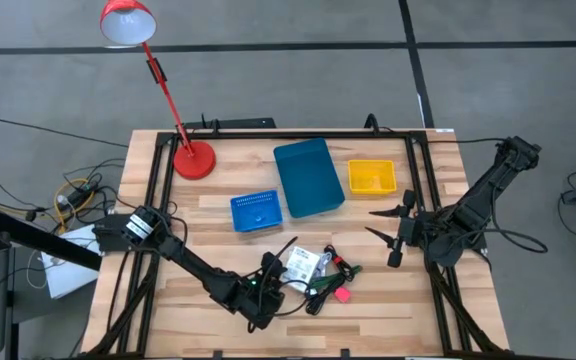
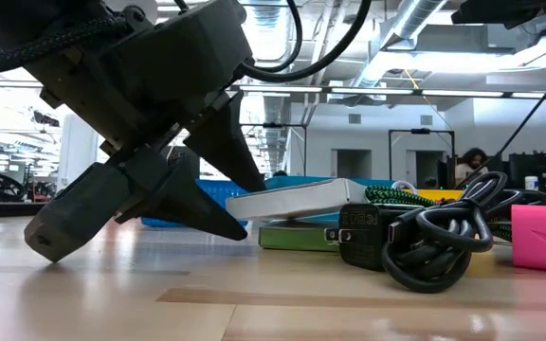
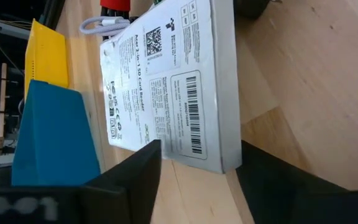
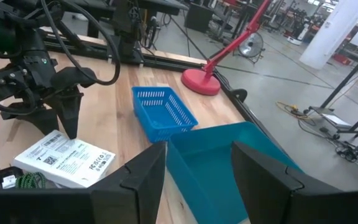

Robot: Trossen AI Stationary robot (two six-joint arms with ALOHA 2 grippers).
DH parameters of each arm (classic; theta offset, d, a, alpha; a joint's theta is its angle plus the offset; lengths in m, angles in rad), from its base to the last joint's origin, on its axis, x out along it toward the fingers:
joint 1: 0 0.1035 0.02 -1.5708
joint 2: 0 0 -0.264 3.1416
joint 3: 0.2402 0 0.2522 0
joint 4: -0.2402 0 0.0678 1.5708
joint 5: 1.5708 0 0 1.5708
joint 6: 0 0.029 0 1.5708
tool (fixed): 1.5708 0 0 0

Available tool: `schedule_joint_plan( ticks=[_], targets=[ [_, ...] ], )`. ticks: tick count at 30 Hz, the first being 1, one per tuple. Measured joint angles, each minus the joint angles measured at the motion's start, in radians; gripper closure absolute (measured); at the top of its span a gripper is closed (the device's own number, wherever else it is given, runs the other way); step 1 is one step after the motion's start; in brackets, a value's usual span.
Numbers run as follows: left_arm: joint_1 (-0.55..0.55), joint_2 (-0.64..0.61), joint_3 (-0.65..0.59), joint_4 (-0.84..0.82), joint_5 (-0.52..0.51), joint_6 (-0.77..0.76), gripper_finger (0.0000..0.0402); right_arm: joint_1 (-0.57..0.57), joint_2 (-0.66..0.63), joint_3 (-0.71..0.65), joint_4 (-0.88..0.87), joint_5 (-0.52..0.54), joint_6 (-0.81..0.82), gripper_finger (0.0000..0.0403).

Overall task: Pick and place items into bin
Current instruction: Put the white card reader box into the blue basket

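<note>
High view: a pale wooden slatted worktop [image 1: 218, 320] carries a small heap of items near its front edge, and the left claw [image 1: 276, 272] sits low at that heap. Its fingers stand apart on either side of a white printed flat packet [image 1: 306, 264]; the left wrist view shows the packet's barcoded end [image 3: 194, 118] lying between the two dark fingers [image 3: 129, 186], but nothing is clamped. From the low view, one fingertip is just above the worktop, under the raised end of the packet [image 2: 297, 201], which lies tilted on a green flat piece [image 2: 297, 236]. Next to it are a black coiled cable with a plug block [image 2: 425, 242] and a pink block [image 2: 545, 237]; whether the cable touches the pink block is hard to tell from that angle.

Behind the heap stand a small blue mesh basket [image 1: 256, 212], a tall teal plastic bin [image 1: 308, 177] and a small yellow tray [image 1: 372, 178], all well apart from the packet. A red desk lamp with a round base [image 1: 193, 160] stands at the back left corner.

The right claw [image 1: 388, 226] hovers off to the right side, away from the heap, its fingers [image 4: 135, 180] spread and empty, pointing toward the teal bin [image 4: 222, 162].
</note>
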Motion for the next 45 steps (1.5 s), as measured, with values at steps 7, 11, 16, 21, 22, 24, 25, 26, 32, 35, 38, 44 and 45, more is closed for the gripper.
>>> schedule_joint_plan(
  ticks=[7,11,16,21,22,24,25,26,32,35,38,44,45],
  targets=[
    [-0.001,0.0,0.0,0.001,-0.007,-0.002,0.028,0.0,0.0,0.0,0.0,-0.003,0.0,0.0226],
    [-0.002,0.0,0.0,0.001,-0.012,-0.002,0.0303,0.0,0.0,0.0,0.0,-0.003,0.008,0.0226],
    [-0.002,0.0,0.0,0.001,-0.02,-0.001,0.0314,0.0,0.0,0.0,0.0,-0.012,0.01,0.0226],
    [-0.002,0.0,0.0,0.002,-0.036,-0.001,0.0317,0.0,0.0,0.0,0.0,-0.016,0.018,0.0226],
    [-0.002,0.0,0.0,0.001,-0.036,0.0,0.0317,0.0,0.0,0.0,0.0,-0.016,0.018,0.0226],
    [-0.005,0.0,0.0,0.002,-0.039,0.006,0.0317,0.0,0.0,0.0,0.0,-0.016,0.018,0.0226],
    [-0.006,0.0,0.0,0.002,-0.04,0.007,0.0317,0.0,0.0,0.0,0.0,-0.017,0.018,0.0226],
    [-0.006,0.0,0.0,0.002,-0.04,0.007,0.0317,0.0,0.0,0.0,0.0,-0.017,0.018,0.0226],
    [-0.013,0.001,0.0,0.002,-0.06,0.011,0.0333,0.0,0.0,0.0,0.0,-0.017,0.019,0.0226],
    [-0.023,0.001,0.0,0.002,-0.105,0.006,0.0352,0.0,0.0,0.0,0.0,-0.017,0.018,0.0226],
    [-0.033,0.002,0.0,0.001,-0.139,0.004,0.0366,0.0,0.0,0.0,-0.001,-0.017,0.018,0.0226],
    [-0.046,0.003,-0.001,-0.002,-0.189,-0.025,0.0365,0.0,0.0,0.0,-0.001,-0.017,0.018,0.0226],
    [-0.047,0.003,-0.001,-0.002,-0.193,-0.026,0.0365,0.0,0.0,0.0,-0.001,-0.017,0.018,0.0226]
  ],
)
